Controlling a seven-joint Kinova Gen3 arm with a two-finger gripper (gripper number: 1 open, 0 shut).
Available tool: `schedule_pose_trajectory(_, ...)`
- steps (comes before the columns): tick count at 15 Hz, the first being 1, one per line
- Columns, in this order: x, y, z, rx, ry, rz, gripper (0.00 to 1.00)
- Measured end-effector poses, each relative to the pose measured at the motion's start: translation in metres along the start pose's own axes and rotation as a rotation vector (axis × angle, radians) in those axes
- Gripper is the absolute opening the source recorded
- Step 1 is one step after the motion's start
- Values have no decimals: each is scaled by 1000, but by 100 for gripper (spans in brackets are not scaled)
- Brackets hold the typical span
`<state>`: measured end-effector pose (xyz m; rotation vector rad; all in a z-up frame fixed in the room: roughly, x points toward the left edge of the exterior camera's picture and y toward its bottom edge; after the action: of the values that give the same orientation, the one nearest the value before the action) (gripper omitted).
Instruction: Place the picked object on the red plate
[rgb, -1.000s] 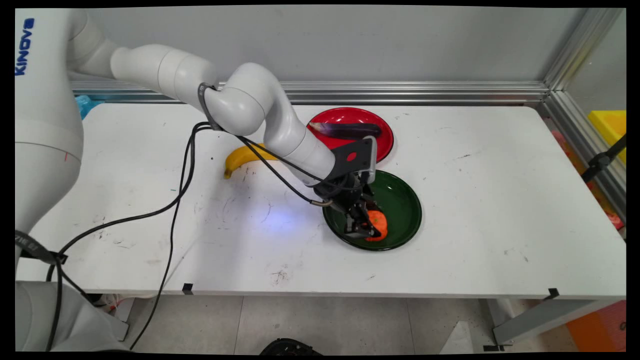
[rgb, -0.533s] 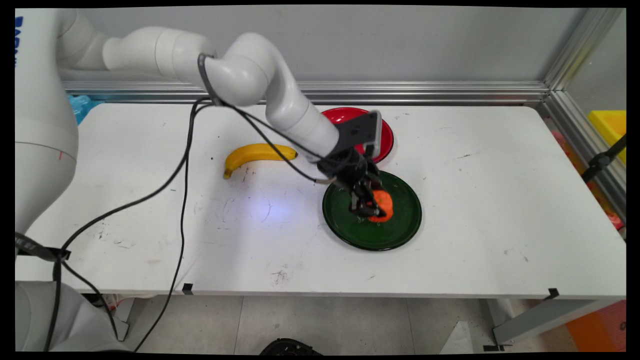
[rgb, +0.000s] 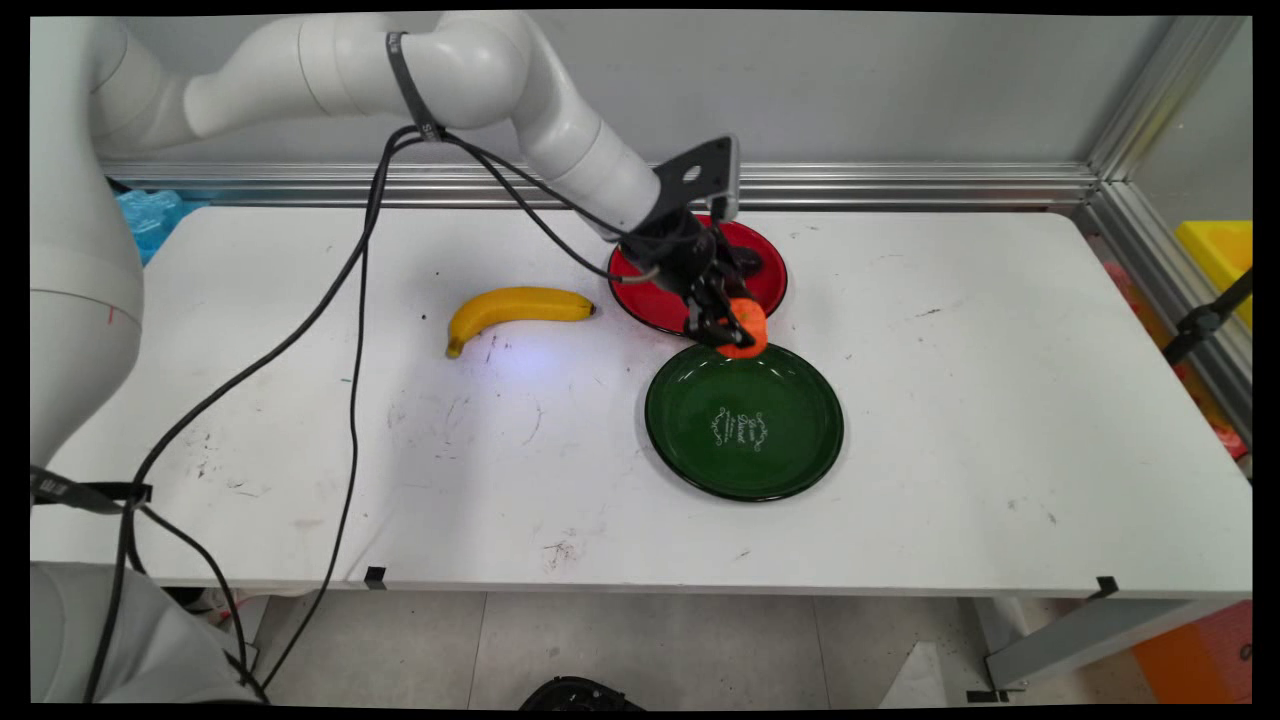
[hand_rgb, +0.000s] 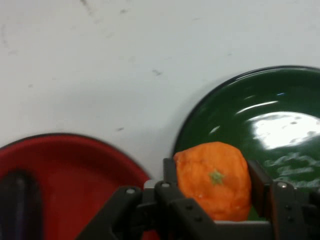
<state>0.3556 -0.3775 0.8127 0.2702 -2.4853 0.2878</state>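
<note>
Gripping an orange (rgb: 743, 327) between my jaws (rgb: 727, 327), I hold it in the air over the gap where the green plate (rgb: 810, 455) meets the red plate (rgb: 655, 300). The green plate lies bare beneath me. On the red plate a dark eggplant (hand_rgb: 17, 205) rests. A banana (rgb: 512, 306) lies on the desk (rgb: 1000, 400), well off to the side. The orange sits on no plate now.

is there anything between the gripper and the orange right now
No. The gripper is shut on the orange, a finger against each side, holding it in the air above the gap between the green plate and the red plate.
</note>
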Motion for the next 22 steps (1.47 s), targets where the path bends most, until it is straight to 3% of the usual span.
schedule_pose_trajectory(10,-47,-66,11,51,-13,-3,0)
schedule_pose_trajectory(22,-74,-87,26,36,-12,-24,0)
